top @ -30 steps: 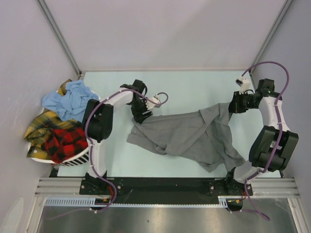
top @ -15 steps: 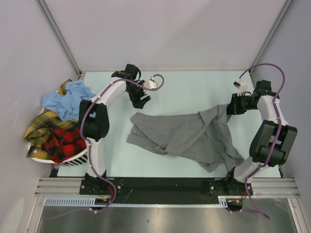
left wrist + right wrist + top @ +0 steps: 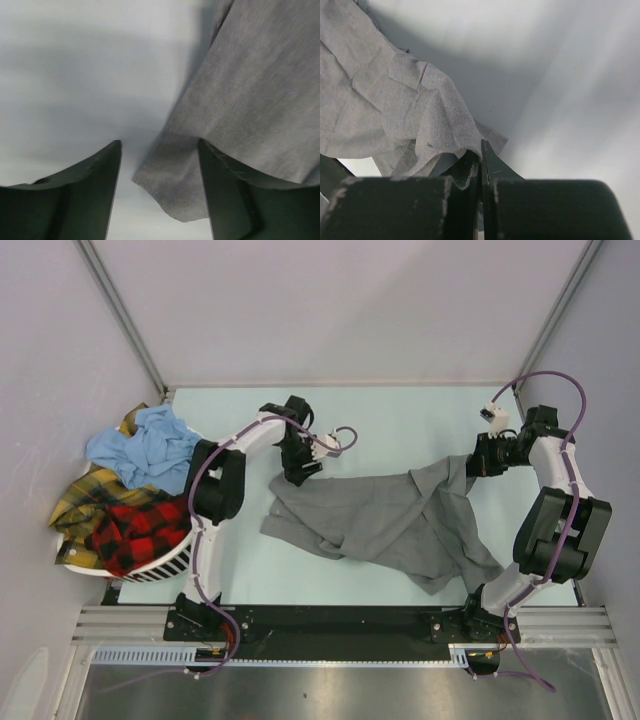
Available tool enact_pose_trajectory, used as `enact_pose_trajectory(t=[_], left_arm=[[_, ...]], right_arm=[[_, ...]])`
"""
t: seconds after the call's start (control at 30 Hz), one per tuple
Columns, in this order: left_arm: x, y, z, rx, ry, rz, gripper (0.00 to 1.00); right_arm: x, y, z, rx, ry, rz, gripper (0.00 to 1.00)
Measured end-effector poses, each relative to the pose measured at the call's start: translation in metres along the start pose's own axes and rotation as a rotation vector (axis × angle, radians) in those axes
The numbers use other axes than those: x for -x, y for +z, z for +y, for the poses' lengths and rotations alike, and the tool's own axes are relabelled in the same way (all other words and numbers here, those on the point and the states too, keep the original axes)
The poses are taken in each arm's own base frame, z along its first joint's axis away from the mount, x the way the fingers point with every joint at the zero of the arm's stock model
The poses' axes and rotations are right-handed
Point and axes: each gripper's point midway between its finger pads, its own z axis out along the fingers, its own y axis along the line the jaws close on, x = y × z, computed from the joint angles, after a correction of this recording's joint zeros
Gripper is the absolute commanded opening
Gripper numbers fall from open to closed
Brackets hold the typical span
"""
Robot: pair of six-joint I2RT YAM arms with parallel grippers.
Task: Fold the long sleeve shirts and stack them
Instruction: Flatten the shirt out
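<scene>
Seen from above, the left arm (image 3: 222, 485) rose from its base at 7 o'clock and reached toward 12 o'clock. The left gripper (image 3: 298, 470) pointed downward, its fingers (image 3: 100, 190) spread apart and gripping nothing. The right arm (image 3: 560, 530) was folded at 3 o'clock, and the right gripper (image 3: 474, 466) was pinched tight on an edge of the grey shirt (image 3: 390, 520)

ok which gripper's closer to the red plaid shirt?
Left. The left gripper is right of the red plaid shirt, over the grey shirt's corner; the right gripper is across the table, pinching the grey shirt.
</scene>
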Motion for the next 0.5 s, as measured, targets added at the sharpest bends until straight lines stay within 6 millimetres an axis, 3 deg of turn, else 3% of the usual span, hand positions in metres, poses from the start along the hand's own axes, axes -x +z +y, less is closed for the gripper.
enact_pose_trajectory(t=[0.03, 0.07, 0.23, 0.27, 0.3, 0.5], left_arm=[[-0.004, 0.003, 0.0, 0.007, 0.008, 0.019, 0.63], [-0.007, 0.006, 0.0, 0.015, 0.017, 0.034, 0.51], [-0.011, 0.005, -0.01, 0.03, 0.037, 0.054, 0.15], [-0.011, 0.005, -0.013, 0.03, 0.039, 0.058, 0.04], [-0.012, 0.004, -0.014, 0.032, 0.041, 0.06, 0.0], [-0.008, -0.012, -0.005, 0.043, -0.082, -0.001, 0.0]], right_arm=[[0.0, 0.0, 0.0, 0.0, 0.0, 0.0, 0.0], [0.0, 0.0, 0.0, 0.0, 0.001, 0.0, 0.0], [0.0, 0.0, 0.0, 0.003, 0.005, 0.0, 0.0], [0.0, 0.0, 0.001, 0.005, 0.009, -0.001, 0.0], [0.0, 0.0, 0.001, 0.008, 0.012, -0.003, 0.0], [0.017, -0.005, 0.005, 0.017, 0.048, -0.045, 0.0]])
